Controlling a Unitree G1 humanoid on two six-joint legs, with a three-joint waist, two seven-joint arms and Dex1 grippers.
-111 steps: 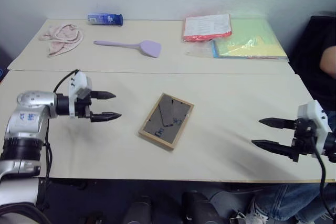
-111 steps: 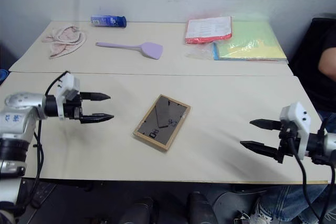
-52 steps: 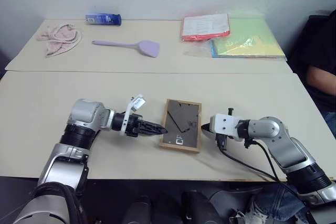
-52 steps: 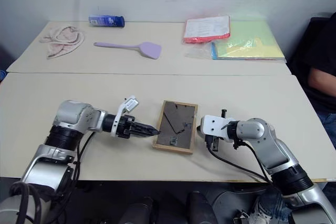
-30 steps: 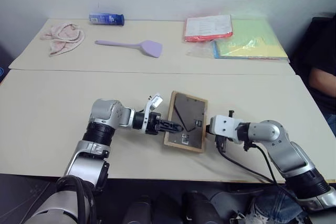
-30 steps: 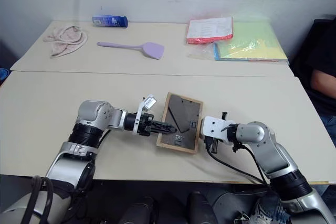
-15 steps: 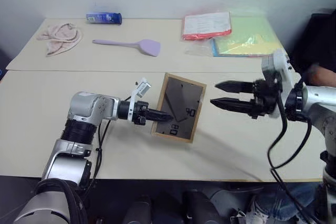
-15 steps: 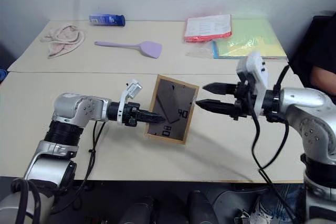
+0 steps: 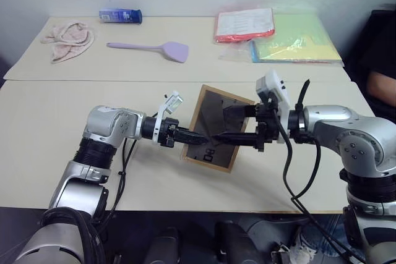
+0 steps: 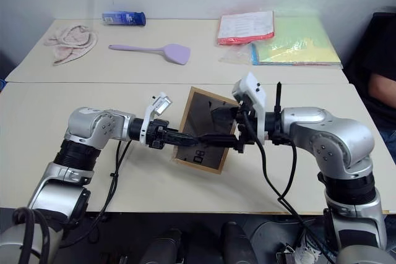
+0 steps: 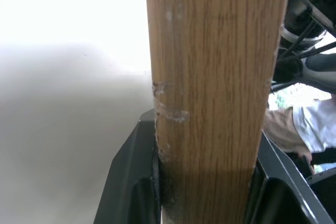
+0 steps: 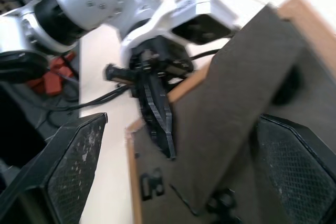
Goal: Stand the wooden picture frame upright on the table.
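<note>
We see the frame (image 9: 216, 127) tilted up at picture centre over the table (image 9: 55, 122), left gripper (image 9: 197, 138) clamped on its edge, right gripper (image 9: 228, 123) spread wide across its dark back.

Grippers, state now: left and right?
Left tool: shut on the wooden picture frame, clamping its side edge.
Right tool: open, fingers straddling the frame's stand flap.
</note>
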